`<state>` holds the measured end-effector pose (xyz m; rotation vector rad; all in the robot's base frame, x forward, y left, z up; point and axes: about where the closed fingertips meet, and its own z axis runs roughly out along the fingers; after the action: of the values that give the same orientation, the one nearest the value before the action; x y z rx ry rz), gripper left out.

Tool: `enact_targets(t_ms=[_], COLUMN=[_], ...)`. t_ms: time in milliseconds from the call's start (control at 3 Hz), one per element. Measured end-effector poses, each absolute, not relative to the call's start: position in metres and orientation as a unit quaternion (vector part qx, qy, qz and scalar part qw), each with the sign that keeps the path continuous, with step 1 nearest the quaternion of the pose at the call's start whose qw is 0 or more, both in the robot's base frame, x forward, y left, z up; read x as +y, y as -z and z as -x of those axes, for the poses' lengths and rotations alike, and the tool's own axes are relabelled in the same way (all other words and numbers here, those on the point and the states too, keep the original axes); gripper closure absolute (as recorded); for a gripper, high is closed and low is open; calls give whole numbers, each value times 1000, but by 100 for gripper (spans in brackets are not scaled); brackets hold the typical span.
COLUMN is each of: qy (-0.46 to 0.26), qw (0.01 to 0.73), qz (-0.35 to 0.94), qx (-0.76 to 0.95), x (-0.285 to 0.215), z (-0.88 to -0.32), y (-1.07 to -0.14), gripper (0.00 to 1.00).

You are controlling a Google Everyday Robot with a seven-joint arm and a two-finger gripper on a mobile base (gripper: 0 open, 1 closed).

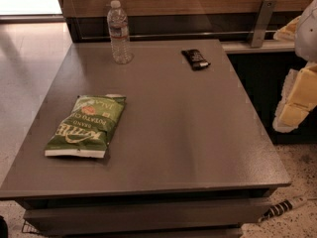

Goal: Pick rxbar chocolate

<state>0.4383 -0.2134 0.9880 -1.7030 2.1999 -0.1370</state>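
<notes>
The rxbar chocolate (195, 58) is a small flat bar in a black wrapper with faint white print. It lies on the far right part of the grey table (188, 138), near the back edge. My gripper (296, 100), with yellowish pads under a white arm, hangs at the right edge of the view. It is off the table's right side, nearer to me than the bar and well apart from it. It holds nothing that I can see.
A large green Kettle chip bag (86, 125) lies on the left front of the table. A clear water bottle (119, 31) stands upright at the back left. A wood-panelled wall with a metal bracket (261, 21) runs behind. A striped cable (282, 208) lies on the floor at right.
</notes>
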Motion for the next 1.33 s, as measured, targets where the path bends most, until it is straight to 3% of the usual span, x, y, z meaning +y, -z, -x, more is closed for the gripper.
enact_targets(t_ms=[667, 1333], qy=[45, -9], qw=[218, 344], qz=[570, 439], qx=[791, 830], x=[-221, -226], z=[-463, -536], y=[-990, -979], gripper=[0, 0])
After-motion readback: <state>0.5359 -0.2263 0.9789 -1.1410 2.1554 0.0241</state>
